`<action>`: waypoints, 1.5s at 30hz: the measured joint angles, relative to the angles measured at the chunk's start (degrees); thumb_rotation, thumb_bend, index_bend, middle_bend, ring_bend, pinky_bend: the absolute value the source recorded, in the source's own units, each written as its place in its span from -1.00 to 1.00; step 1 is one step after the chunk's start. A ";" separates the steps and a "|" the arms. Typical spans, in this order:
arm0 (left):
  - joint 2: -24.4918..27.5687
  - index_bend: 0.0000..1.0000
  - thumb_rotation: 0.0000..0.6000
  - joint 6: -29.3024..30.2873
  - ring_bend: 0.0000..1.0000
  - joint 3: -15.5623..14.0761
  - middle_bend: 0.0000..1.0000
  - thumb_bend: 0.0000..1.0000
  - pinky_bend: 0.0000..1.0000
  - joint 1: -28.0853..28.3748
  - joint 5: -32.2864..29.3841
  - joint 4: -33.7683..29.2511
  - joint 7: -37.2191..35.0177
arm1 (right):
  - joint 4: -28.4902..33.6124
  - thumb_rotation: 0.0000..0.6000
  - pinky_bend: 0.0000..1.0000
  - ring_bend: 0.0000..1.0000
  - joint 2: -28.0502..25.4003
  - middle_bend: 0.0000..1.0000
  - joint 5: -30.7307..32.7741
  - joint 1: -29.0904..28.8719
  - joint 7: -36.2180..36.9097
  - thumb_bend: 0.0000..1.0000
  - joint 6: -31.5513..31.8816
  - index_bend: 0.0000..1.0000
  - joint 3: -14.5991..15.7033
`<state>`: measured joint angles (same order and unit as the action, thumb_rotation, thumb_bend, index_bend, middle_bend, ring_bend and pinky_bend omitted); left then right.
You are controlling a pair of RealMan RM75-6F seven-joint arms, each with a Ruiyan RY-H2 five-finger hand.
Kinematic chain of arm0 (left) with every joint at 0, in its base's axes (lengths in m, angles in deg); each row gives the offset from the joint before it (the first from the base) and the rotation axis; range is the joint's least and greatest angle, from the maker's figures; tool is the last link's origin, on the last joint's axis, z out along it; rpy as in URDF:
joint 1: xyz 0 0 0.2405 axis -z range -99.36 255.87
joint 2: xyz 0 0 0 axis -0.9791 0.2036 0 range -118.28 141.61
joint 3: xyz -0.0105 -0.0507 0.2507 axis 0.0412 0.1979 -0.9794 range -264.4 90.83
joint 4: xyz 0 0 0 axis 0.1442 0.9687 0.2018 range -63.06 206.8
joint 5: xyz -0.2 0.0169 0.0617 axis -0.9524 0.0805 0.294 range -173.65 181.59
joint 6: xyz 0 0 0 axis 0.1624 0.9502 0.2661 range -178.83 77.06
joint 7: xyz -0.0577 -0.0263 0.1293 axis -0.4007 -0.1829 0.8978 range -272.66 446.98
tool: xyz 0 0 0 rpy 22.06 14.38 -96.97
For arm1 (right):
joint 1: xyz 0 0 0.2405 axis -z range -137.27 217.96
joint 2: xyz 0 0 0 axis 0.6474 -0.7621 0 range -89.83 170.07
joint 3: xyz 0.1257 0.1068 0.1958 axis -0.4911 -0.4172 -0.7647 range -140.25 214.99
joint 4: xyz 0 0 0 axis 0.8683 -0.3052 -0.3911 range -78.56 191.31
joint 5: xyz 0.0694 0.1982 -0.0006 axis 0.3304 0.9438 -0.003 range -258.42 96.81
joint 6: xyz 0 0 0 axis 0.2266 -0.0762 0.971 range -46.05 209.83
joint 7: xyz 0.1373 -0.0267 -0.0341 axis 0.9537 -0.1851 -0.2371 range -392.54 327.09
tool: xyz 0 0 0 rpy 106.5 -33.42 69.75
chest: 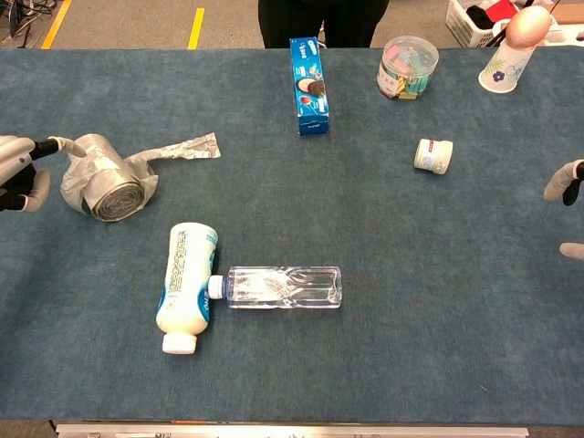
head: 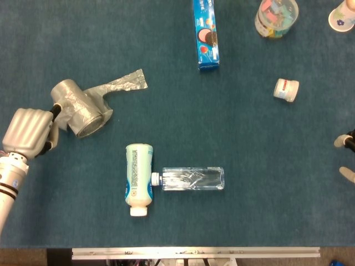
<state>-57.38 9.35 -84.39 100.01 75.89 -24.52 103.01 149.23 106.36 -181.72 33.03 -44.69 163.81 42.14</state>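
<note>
Fingers of the left hand (head: pixel 30 133) reach toward the silver roll of bags (head: pixel 80 108) and touch its near end, but whether they clamp it or only rest against it I cannot tell. Of the right hand (chest: pixel 566 205) only two fingertips show at the edge, set apart with nothing between them.

Nearest on the blue worktop (chest: pixel 411 319) lie a white bottle (chest: pixel 185 287) and a clear plastic bottle (chest: pixel 278 286), both on their sides, the clear one's cap touching the white one's flank. Farther back is the roll, with its loose strip trailing to the right. On the right side a small white jar (chest: pixel 432 155) lies tipped over. At the far edge are a blue biscuit box (chest: pixel 308 73), a clear tub (chest: pixel 407 67) with colourful contents, and a paper cup (chest: pixel 507 62).

All things lie on the worktop; I judge nothing is lifted yet.
</note>
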 measured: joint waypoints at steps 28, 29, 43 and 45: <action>-2.22 -0.67 1.00 -4.29 0.76 -3.08 1.00 0.83 0.80 2.34 -3.96 2.24 4.54 | 0.19 1.00 -0.02 -0.27 0.16 0.08 0.90 -0.24 -0.79 -1.00 -1.55 -0.11 0.13; -2.38 -0.67 1.00 -4.39 0.76 -3.16 1.00 0.83 0.80 2.42 -4.01 2.38 4.57 | 0.18 1.00 -0.02 -0.27 0.16 0.08 0.93 -0.24 -0.79 -1.00 -1.57 -0.11 0.12; -2.71 -0.67 1.00 -3.11 0.76 -3.74 1.00 0.83 0.80 2.62 -2.02 1.45 4.40 | 0.22 1.00 -0.02 -0.27 0.17 0.08 1.03 -0.35 -0.85 -1.00 -1.94 -0.11 0.24; -2.98 -0.67 1.00 -3.44 0.76 -3.99 1.00 0.83 0.80 2.55 -2.50 2.18 4.38 | 0.20 1.00 -0.02 -0.27 0.17 0.08 1.15 -0.36 -0.86 -1.00 -1.98 -0.11 0.19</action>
<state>-60.36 5.92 -88.38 102.55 73.39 -22.34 107.40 149.43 106.53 -180.57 32.67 -45.55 161.83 42.32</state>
